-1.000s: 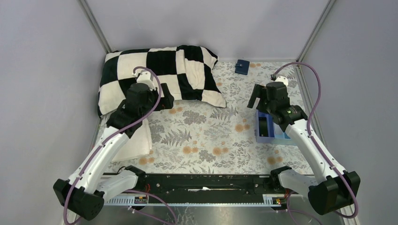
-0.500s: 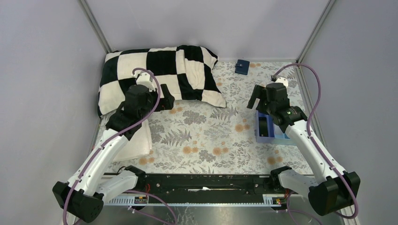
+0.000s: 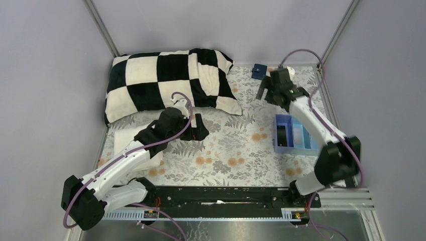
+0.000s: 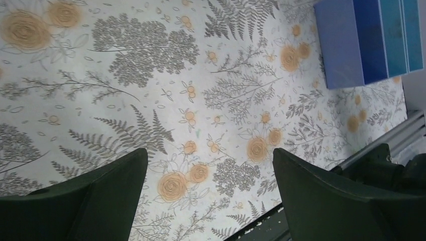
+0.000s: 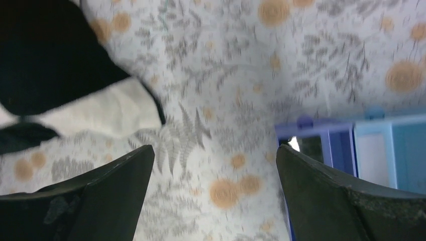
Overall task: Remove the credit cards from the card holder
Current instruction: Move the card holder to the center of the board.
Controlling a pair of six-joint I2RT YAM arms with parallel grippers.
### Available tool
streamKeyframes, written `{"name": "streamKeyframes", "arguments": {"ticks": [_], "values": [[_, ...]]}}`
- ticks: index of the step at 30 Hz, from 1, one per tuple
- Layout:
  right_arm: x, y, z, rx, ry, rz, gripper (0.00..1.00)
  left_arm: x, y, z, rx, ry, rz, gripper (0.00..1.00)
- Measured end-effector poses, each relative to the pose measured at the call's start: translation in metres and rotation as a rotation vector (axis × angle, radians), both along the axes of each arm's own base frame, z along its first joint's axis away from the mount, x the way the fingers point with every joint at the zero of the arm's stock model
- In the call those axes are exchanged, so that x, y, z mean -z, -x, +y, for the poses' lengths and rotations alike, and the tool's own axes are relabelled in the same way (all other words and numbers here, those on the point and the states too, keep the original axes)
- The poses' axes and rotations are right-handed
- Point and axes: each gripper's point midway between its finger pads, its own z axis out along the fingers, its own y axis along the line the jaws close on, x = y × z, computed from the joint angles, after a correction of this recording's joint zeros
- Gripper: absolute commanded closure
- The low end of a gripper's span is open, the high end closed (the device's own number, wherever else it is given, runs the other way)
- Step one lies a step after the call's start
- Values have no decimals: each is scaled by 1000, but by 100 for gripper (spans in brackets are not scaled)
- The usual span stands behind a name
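Observation:
The card holder (image 3: 258, 72), small, dark navy and folded shut, lies on the floral cloth at the far edge, right of the pillow. The credit cards are hidden. My right gripper (image 3: 261, 92) hangs open just in front of the card holder, a little nearer to me, not touching it. In the right wrist view the right gripper (image 5: 215, 160) is open over blurred bare cloth, and the card holder is out of view there. My left gripper (image 3: 202, 128) is open above mid-table; in its wrist view the left gripper (image 4: 211, 165) holds nothing.
A black-and-white checkered pillow (image 3: 166, 83) fills the far left; its corner (image 5: 100, 108) shows in the right wrist view. A light-blue compartment tray (image 3: 294, 133) stands at the right, also seen as the tray (image 4: 361, 40). A folded white cloth (image 3: 131, 148) lies under the left arm.
The right arm has stretched out to the far edge, bringing its gripper next to the card holder. The left arm has swung right, off the pillow toward mid-table. Both grippers stay open.

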Motion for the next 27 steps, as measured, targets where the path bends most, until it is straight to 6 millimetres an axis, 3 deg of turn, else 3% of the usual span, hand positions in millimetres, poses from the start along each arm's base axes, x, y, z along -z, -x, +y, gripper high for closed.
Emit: {"name": "streamKeyframes", "arguments": {"ticks": [3, 9, 13, 16, 22, 27], "values": [[-3, -48, 3, 21, 66, 20, 0, 4, 7, -7, 27, -3, 12, 1], [-3, -154, 18, 39, 119, -3, 0, -5, 0, 3, -25, -41, -17, 1], [22, -195, 15, 46, 115, 19, 0, -25, -6, 2, -43, -28, -49, 1], [39, -226, 9, 58, 104, 16, 0, -28, -7, 2, -48, -22, -57, 1], [74, -248, -6, 66, 120, 30, 0, -32, -8, 5, -62, -21, -74, 1], [88, -265, -4, 54, 125, -2, 0, -33, -10, 7, -74, -28, -82, 1]]}}
